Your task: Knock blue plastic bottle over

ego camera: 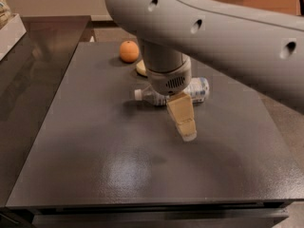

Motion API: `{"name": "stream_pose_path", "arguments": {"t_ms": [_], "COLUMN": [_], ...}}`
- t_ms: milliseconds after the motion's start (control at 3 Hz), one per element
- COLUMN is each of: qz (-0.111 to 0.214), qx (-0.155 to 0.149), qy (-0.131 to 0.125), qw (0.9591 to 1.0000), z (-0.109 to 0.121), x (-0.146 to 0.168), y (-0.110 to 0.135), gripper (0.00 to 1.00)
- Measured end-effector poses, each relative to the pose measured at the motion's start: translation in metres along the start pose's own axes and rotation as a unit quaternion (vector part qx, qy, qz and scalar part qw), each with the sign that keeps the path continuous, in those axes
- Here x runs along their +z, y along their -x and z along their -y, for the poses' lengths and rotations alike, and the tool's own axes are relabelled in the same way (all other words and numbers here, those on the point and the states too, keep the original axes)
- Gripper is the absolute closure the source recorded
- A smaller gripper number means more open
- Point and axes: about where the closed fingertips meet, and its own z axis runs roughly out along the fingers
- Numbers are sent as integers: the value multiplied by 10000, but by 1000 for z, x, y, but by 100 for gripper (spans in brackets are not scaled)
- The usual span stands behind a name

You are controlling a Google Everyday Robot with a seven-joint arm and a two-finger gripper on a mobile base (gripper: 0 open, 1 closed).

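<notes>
Here the blue plastic bottle (152, 96) lies flat on the grainy dark counter (95, 151).
Round orange (128, 51) at the left; clear bottle, white cap leftward; the beige blocky pincer (188, 134) hangs just in front of it, spread or pressed together I cannot tell.

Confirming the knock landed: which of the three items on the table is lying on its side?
The blue plastic bottle, flat just behind the gripper; the orange is round, the pale yellow item mostly hidden by the arm.

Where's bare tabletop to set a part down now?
Free: front of the table, from the gripper hanging mid-table to the near edge; also the left strip in front of the orange. Crowded: back centre, with orange, lying blue plastic bottle and arm.
</notes>
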Motion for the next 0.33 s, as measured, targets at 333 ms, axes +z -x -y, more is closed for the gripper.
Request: {"name": "stream_pose_path", "arguments": {"t_ms": [333], "qz": [0], "qx": [0], "qy": [-1], "qw": [10000], "z": [0], "x": [0], "y": [0], "gripper": [0]}}
